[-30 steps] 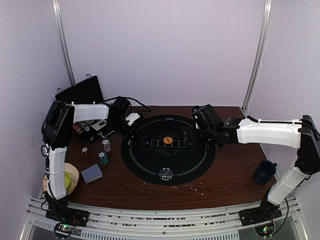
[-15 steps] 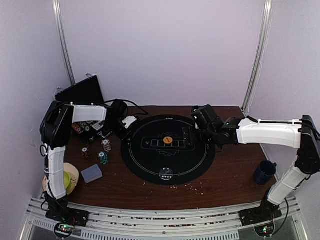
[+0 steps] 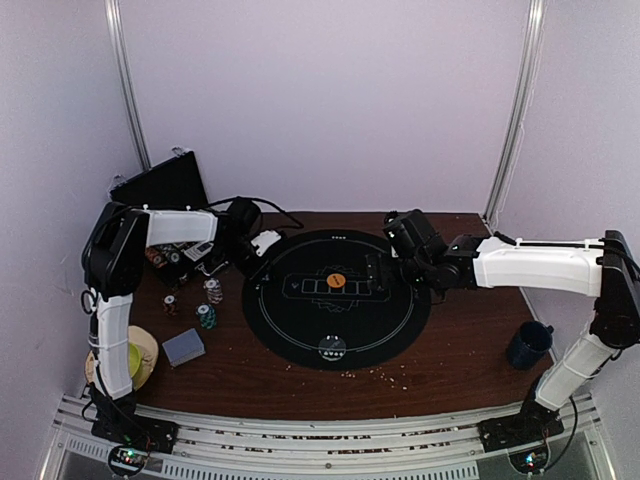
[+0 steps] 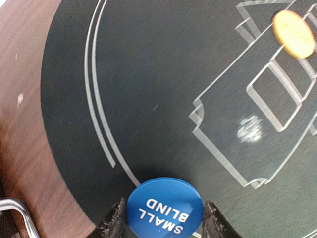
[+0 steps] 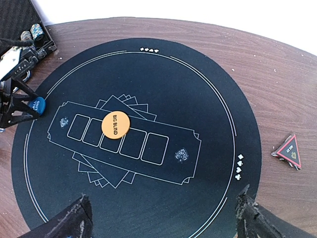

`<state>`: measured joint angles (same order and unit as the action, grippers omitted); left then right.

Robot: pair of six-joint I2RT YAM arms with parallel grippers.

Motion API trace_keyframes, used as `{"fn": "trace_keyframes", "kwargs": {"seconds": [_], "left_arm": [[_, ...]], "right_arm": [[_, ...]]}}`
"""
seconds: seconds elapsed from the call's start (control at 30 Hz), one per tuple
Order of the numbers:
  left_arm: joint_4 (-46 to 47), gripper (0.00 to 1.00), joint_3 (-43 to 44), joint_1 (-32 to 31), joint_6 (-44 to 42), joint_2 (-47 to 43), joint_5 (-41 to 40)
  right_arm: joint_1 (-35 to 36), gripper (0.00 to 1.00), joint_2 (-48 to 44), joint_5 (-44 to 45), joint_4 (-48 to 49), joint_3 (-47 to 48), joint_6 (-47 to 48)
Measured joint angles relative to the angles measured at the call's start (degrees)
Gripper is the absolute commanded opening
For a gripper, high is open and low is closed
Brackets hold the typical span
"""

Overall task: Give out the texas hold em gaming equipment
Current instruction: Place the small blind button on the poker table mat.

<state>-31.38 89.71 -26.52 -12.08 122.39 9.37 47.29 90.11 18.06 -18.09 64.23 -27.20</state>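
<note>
From above, one round black mat (image 3: 335, 320) lies on the desk (image 3: 450, 370) with one orange disc (image 3: 336, 281) at its middle. Three small chip piles (image 3: 207, 316) and one card deck (image 3: 183, 347) sit left of the mat. The left tool (image 3: 257, 258) is at the mat's left rim, and the right tool (image 3: 375, 270) is over its right part.

The left wrist view shows the left tool's fingers (image 4: 115, 225) clamped on one blue disc (image 4: 164, 207) reading "SMALL BLIND", by the mat's ring lines.

In the right wrist view the orange disc reads "BIG BLIND" and lies on a row of five printed boxes. It is well apart from the right tool's fingers (image 5: 69, 220), which stand wide apart and hold nothing. One black-and-red triangle (image 5: 288, 151) lies on the desk beside the mat.
</note>
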Motion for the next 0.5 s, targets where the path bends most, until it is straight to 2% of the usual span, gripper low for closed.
{"fn": "trace_keyframes", "kwargs": {"seconds": [0.3,0.5], "left_arm": [[0.28,0.45,4.76,-3.89,-0.42,0.68,1.53],[0.17,0.45,4.83,-4.28,-0.37,2.08,-0.2]], "right_arm": [[0.0,1.0,0.0,0.02,0.0,0.0,0.0],[0.0,1.0,0.0,0.02,0.0,0.0,0.0]]}}
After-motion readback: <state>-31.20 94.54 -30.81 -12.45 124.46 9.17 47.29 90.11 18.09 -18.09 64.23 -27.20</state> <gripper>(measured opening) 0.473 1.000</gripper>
